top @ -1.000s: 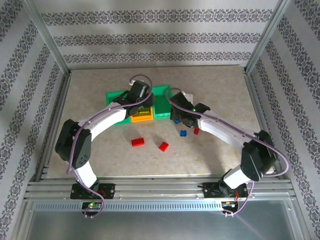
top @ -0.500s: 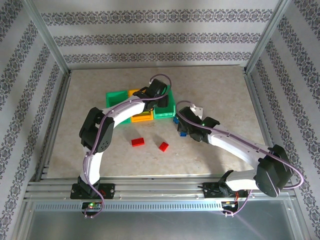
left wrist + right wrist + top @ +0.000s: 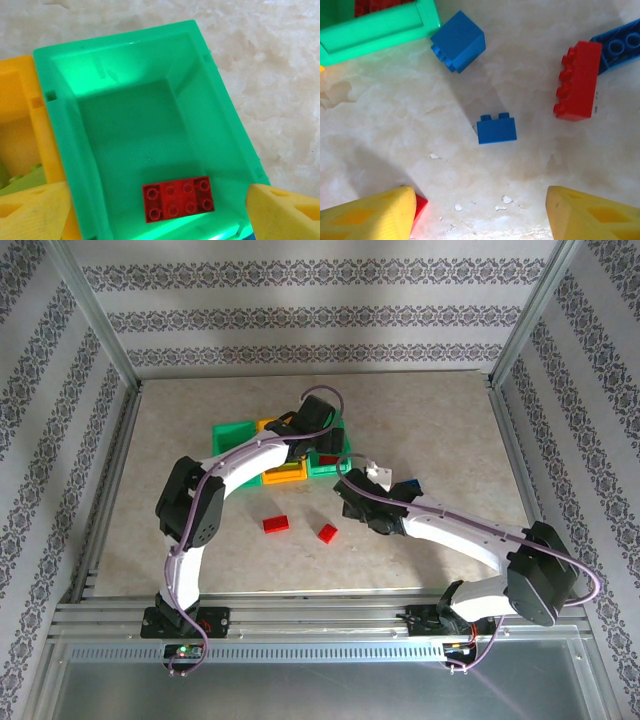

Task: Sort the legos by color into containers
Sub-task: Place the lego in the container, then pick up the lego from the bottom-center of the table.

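Observation:
My left gripper hangs over the right green container, its yellow fingers spread wide; it is open. A red lego lies flat on that container's floor between them. My right gripper is open low over the table, holding nothing. Ahead of it lie a small blue lego, a blue cube lego, a red lego and a long blue lego. A red lego corner peeks out beside its left finger.
Three containers stand in a row: green, orange, green. A lime lego lies in the orange one. Two red legos lie on the table in front. The container corner is close to the blue cube.
My left arm has swung right from the orange container to the right green one. My right gripper has moved toward the front.

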You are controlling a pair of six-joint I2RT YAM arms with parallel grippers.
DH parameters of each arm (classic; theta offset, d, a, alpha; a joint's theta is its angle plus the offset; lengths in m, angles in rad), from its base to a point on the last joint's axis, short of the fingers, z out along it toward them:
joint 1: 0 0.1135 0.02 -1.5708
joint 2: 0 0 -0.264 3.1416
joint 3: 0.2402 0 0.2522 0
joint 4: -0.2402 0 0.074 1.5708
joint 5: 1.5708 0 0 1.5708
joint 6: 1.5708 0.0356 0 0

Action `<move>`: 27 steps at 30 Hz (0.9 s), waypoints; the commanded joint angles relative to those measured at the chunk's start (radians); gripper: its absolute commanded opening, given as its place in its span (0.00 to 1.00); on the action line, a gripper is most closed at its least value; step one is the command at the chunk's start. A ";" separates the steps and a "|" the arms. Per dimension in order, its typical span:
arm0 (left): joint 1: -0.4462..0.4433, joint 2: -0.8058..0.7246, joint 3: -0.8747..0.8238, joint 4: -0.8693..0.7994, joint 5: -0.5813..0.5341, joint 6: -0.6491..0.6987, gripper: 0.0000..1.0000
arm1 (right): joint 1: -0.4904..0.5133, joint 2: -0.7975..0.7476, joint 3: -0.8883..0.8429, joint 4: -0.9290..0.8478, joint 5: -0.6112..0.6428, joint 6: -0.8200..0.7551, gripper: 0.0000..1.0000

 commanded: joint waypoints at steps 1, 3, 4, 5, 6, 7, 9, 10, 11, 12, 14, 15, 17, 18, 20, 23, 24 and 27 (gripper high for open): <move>-0.010 -0.107 -0.041 -0.016 -0.052 -0.022 0.91 | 0.035 0.030 0.011 -0.024 -0.031 0.061 0.69; -0.005 -0.154 -0.075 -0.021 -0.086 -0.041 0.96 | 0.058 0.054 0.020 -0.022 -0.051 0.079 0.68; -0.001 -0.182 -0.099 -0.025 -0.105 -0.053 1.00 | 0.068 0.068 0.025 -0.021 -0.062 0.088 0.68; 0.003 -0.208 -0.122 -0.024 -0.116 -0.061 1.00 | 0.078 0.081 0.030 -0.020 -0.073 0.097 0.68; 0.009 -0.239 -0.152 -0.021 -0.133 -0.068 1.00 | 0.088 0.095 0.036 -0.015 -0.087 0.106 0.68; 0.014 -0.274 -0.181 -0.020 -0.151 -0.074 1.00 | 0.099 0.114 0.043 -0.008 -0.104 0.114 0.68; 0.030 -0.338 -0.235 -0.020 -0.188 -0.086 1.00 | 0.118 0.150 0.062 0.002 -0.133 0.119 0.68; 0.039 -0.373 -0.266 -0.022 -0.204 -0.094 1.00 | 0.127 0.170 0.074 0.003 -0.147 0.122 0.68; 0.048 -0.404 -0.289 -0.024 -0.218 -0.100 1.00 | 0.133 0.187 0.084 0.003 -0.157 0.123 0.68; 0.061 -0.439 -0.322 -0.025 -0.229 -0.105 1.00 | 0.139 0.207 0.095 0.004 -0.170 0.121 0.67; 0.083 -0.504 -0.378 -0.024 -0.250 -0.114 1.00 | 0.146 0.239 0.113 0.009 -0.191 0.114 0.67; 0.094 -0.540 -0.412 -0.019 -0.259 -0.116 1.00 | 0.148 0.253 0.120 0.012 -0.200 0.113 0.66; 0.111 -0.608 -0.477 -0.001 -0.279 -0.116 1.00 | 0.148 0.276 0.124 0.026 -0.219 0.108 0.65; 0.116 -0.643 -0.514 0.013 -0.299 -0.115 1.00 | 0.148 0.287 0.126 0.031 -0.227 0.106 0.65; 0.122 -0.708 -0.582 0.045 -0.331 -0.110 1.00 | 0.149 0.307 0.132 0.037 -0.242 0.103 0.65; 0.131 -0.793 -0.667 0.088 -0.359 -0.111 1.00 | 0.147 0.328 0.142 0.041 -0.249 0.096 0.65; 0.135 -0.815 -0.685 0.098 -0.361 -0.110 1.00 | 0.146 0.333 0.145 0.041 -0.245 0.094 0.65; 0.142 -0.856 -0.716 0.105 -0.364 -0.106 1.00 | 0.143 0.350 0.145 0.047 -0.246 0.092 0.64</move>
